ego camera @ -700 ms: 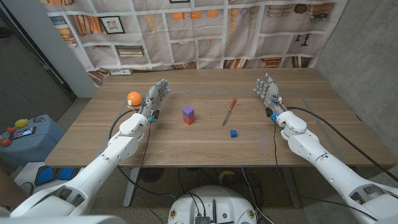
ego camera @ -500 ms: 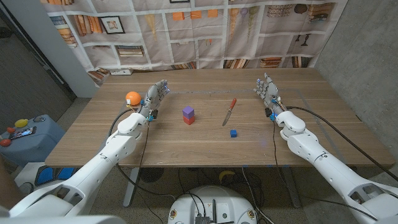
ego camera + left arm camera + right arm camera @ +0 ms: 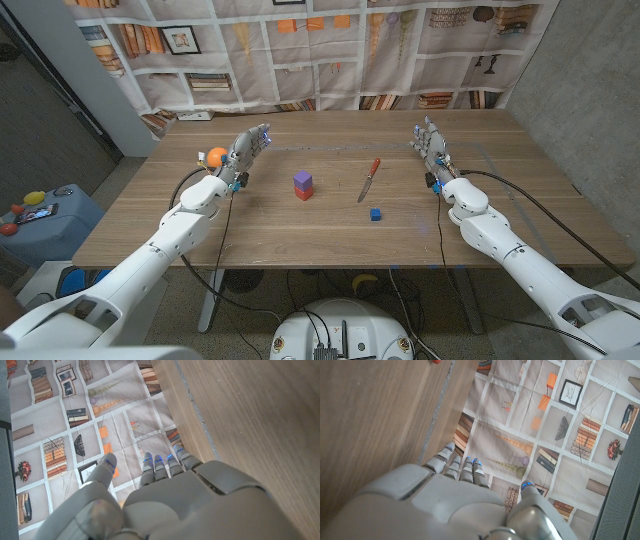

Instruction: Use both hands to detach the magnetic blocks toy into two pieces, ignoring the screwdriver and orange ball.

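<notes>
Both hands are standing over the wooden table (image 3: 300, 230) with fingers apart and nothing in them. The left hand (image 3: 243, 155) is hovering at the left side of the table, fingers reaching toward the far edge, and the orange ball (image 3: 214, 155) is lying just beside it, partly hidden behind it. The right hand (image 3: 432, 150) is waiting at the right side, well apart from all the objects. The magnetic blocks toy (image 3: 302, 185) — a purple block stacked on a red one — is sitting near the middle of the table, between the two hands and touched by neither. The red-handled screwdriver (image 3: 369, 180) is lying to the right of it, and a small blue cube (image 3: 375, 214) is resting nearer the front edge.

In the wrist views, the left hand (image 3: 170, 500) and the right hand (image 3: 450, 502) are showing spread fingers over the wood.
</notes>
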You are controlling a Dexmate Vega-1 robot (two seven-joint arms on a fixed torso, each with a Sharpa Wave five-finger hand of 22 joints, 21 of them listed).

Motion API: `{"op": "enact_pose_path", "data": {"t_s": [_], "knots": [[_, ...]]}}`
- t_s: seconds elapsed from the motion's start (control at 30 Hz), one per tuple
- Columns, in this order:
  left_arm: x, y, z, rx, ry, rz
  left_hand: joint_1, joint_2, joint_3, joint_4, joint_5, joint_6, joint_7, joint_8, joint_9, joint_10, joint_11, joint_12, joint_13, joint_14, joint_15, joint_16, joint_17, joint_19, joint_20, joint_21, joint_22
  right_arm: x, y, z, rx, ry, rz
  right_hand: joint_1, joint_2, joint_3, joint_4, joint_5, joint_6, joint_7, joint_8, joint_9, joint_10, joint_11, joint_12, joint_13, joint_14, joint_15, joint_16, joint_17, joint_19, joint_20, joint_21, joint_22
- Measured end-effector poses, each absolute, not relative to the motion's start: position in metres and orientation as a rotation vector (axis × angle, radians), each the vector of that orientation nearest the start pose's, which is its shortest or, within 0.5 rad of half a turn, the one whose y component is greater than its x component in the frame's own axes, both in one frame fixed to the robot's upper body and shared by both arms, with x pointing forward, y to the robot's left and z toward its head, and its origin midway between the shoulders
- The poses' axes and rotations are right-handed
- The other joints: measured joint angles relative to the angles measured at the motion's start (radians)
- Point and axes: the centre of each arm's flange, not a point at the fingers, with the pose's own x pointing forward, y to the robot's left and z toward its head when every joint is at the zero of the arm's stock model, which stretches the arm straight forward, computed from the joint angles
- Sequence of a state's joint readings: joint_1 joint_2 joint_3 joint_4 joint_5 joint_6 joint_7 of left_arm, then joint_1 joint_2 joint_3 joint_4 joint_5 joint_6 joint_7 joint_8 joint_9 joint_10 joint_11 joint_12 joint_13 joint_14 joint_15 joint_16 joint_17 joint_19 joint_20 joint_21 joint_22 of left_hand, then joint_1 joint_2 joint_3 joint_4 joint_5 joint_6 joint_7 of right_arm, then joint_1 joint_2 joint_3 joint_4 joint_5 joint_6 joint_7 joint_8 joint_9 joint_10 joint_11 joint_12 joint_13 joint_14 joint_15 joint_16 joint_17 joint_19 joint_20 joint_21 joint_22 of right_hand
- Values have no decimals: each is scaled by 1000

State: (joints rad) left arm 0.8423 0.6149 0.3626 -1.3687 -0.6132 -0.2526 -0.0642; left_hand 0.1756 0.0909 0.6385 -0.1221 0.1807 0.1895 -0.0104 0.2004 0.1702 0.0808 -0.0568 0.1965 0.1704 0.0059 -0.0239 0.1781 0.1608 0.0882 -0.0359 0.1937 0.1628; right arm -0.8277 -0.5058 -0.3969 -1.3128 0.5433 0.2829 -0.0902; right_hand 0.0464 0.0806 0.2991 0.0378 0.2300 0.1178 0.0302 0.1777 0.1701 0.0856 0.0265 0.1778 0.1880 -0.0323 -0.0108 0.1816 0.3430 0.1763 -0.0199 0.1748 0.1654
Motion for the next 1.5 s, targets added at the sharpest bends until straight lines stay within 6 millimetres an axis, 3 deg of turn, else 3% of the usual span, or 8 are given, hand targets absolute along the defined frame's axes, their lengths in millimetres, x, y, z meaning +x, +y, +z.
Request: {"op": "enact_pose_path", "data": {"t_s": [0.17,0.57,0.67,0.8,1.13,1.5], "knots": [[632,316,2,146,-617,-237,16,-5,3,-25,0,12,-3,0,0,9,-9,0,0,3,-3,0,0,0,0,0,0,654,-282,-23,-39,-605,113,0,0,7,-2,0,0,0,0,0,0,0,0,-2,-5,-5,0,-5,0,0,3,0],[610,323,24,295,-637,-253,48,-8,15,-54,-4,24,-13,0,0,10,-19,0,0,3,-3,0,0,0,0,-6,0,655,-280,-24,-40,-602,102,0,0,8,-3,0,7,-7,0,0,-2,-9,4,-2,-9,-16,4,-14,-1,-13,3,0],[606,324,28,331,-638,-257,57,-9,19,-58,-4,31,-20,0,0,9,-19,0,0,3,-3,0,0,0,0,-6,0,655,-281,-26,-41,-601,98,0,0,8,-3,0,7,-7,0,0,-2,-9,4,-2,-9,-16,4,-14,-1,-13,3,0],[601,323,34,378,-638,-262,82,-24,19,-66,-4,51,-41,5,0,11,-42,0,0,3,-3,0,0,0,0,-6,0,654,-281,-28,-40,-597,93,0,0,8,-3,0,7,-7,0,0,-2,-9,4,-2,-9,-16,4,-18,-1,-13,3,0],[585,319,48,500,-642,-281,130,-60,24,-70,-4,88,-77,14,0,19,-85,0,0,3,-3,0,5,0,0,-6,0,653,-285,-31,-39,-600,80,0,0,15,-5,0,7,-7,0,0,-2,-9,3,-2,-9,-16,4,-23,-5,-16,3,0],[570,309,67,701,-623,-309,172,-88,25,-71,-4,135,-91,23,5,30,-95,0,0,9,-8,0,5,3,-3,-6,0,653,-287,-35,-33,-602,75,0,0,17,-2,0,1,-13,0,0,-2,-9,3,-7,-14,-22,4,-28,-7,-18,3,0]]}}
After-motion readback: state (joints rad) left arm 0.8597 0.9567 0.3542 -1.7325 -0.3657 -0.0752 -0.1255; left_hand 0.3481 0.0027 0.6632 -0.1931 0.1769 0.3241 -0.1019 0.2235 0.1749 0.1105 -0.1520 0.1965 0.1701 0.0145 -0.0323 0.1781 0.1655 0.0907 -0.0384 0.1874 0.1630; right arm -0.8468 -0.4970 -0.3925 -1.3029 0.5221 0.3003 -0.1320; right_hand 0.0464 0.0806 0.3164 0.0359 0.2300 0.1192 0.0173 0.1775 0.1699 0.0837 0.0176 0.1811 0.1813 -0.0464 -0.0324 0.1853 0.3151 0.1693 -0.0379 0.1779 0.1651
